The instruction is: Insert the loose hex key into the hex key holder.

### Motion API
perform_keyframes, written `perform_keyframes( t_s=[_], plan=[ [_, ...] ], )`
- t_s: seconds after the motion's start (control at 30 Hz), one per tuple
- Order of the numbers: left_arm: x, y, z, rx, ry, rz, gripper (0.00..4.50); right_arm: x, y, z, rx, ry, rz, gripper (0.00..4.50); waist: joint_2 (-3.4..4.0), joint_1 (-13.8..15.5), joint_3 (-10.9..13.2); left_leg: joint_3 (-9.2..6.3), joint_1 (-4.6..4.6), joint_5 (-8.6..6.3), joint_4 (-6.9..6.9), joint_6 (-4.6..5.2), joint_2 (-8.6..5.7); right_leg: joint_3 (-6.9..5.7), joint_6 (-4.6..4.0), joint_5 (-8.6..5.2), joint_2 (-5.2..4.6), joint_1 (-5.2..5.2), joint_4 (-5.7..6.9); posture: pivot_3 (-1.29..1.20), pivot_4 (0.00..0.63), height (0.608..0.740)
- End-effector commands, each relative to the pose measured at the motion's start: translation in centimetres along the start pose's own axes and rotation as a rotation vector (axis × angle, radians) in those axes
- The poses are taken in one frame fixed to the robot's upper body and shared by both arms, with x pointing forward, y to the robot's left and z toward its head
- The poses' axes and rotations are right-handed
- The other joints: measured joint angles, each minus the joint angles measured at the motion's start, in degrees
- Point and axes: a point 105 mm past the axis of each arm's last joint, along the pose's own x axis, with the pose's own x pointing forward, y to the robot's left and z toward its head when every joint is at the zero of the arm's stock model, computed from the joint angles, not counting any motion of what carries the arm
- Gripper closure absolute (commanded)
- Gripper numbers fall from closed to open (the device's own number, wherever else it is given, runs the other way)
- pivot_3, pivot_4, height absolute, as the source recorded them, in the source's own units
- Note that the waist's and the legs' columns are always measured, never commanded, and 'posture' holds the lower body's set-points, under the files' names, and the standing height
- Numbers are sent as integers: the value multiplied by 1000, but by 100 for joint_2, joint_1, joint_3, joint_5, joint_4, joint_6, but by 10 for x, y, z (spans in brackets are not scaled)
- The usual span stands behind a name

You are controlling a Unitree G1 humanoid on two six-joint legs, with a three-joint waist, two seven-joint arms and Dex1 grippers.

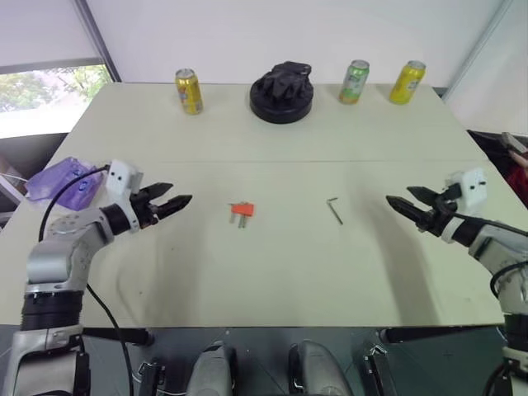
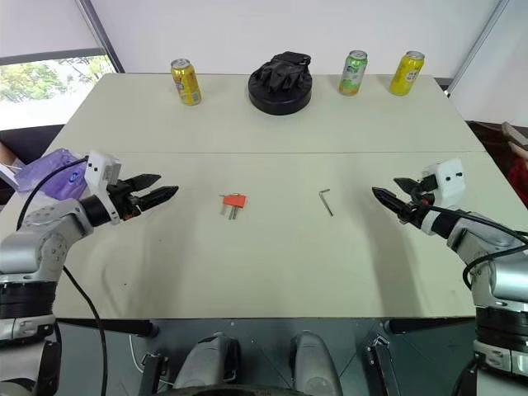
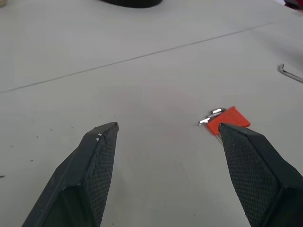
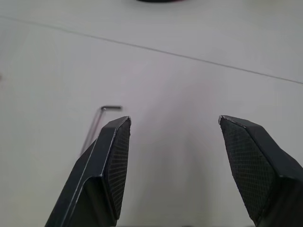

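Note:
The loose hex key (image 1: 333, 209), a thin dark L-shaped rod, lies flat on the pale table, right of centre. The hex key holder (image 1: 242, 212), a small orange-red block with short grey keys sticking out, rests left of it near the table's middle. My left gripper (image 1: 175, 199) hovers open to the left of the holder, pointing toward it, with nothing between its fingers (image 3: 97, 161). Over at the right, my right gripper (image 1: 404, 200) stands open and empty, aimed at the loose hex key (image 4: 97, 124), a short way off from it.
At the table's far edge stand a yellow can (image 1: 189, 91), a black round object (image 1: 282, 92), a green can (image 1: 355, 82) and another yellow can (image 1: 407, 82). A purple plastic bag (image 1: 66, 181) lies at the left edge. A seam crosses the table (image 1: 330, 161).

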Motion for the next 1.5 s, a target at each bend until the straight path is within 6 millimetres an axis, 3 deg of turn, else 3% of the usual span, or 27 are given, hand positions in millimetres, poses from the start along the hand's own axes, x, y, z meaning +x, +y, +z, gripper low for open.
perform_keyframes(
  t_s=[0.03, 0.7, 0.87, 1.0, 1.23, 1.37, 1.5],
  plan=[
    [-4, -1, 14, 25, -54, 9, 995, -2, -4, 19, -55, -55, -12, 1429, 0, 2, 0, 0, 0, 0, 0, 0, 0, 0, 0, 0, 0, 0, 0, 0, 150, 740],
    [7, 0, 11, 70, -46, 18, 995, 11, -9, 20, -139, -16, -65, 1429, 0, 3, 0, 2, 0, 0, 1, 0, 0, 0, 0, 0, 0, 0, 0, 0, 150, 740],
    [11, -2, 17, 122, -24, -46, 995, 17, 2, 27, -143, -53, -3, 1429, 0, 7, 0, 4, 0, 0, 1, 0, -1, 1, 0, 0, 0, 0, -1, 0, 150, 740],
    [12, -30, 27, 235, 51, -289, 995, 48, 55, 41, -215, -89, 272, 1429, 0, -54, 1, 10, 9, 0, -1, 0, 2, 6, 0, 0, 5, -1, 2, 0, 150, 740],
    [4, -43, 35, 318, 169, -475, 995, 99, 141, 48, -261, -154, 628, 1429, 1, -27, 3, 12, 13, -1, -4, 2, 6, 12, -1, -1, 13, -1, 5, 0, 150, 740],
    [-11, -43, 27, 382, 274, -518, 995, 125, 165, 31, -298, -109, 711, 1429, 0, -23, 6, 16, 11, -3, -3, 4, 6, 13, -1, -1, 10, -1, 5, 0, 150, 740],
    [-17, -37, 34, 387, 255, -470, 995, 144, 180, 16, -312, -64, 765, 1429, 1, -3, 7, 18, 10, -3, -1, 4, 5, 14, -1, -1, 8, -1, 5, 0, 150, 740]
  ],
)
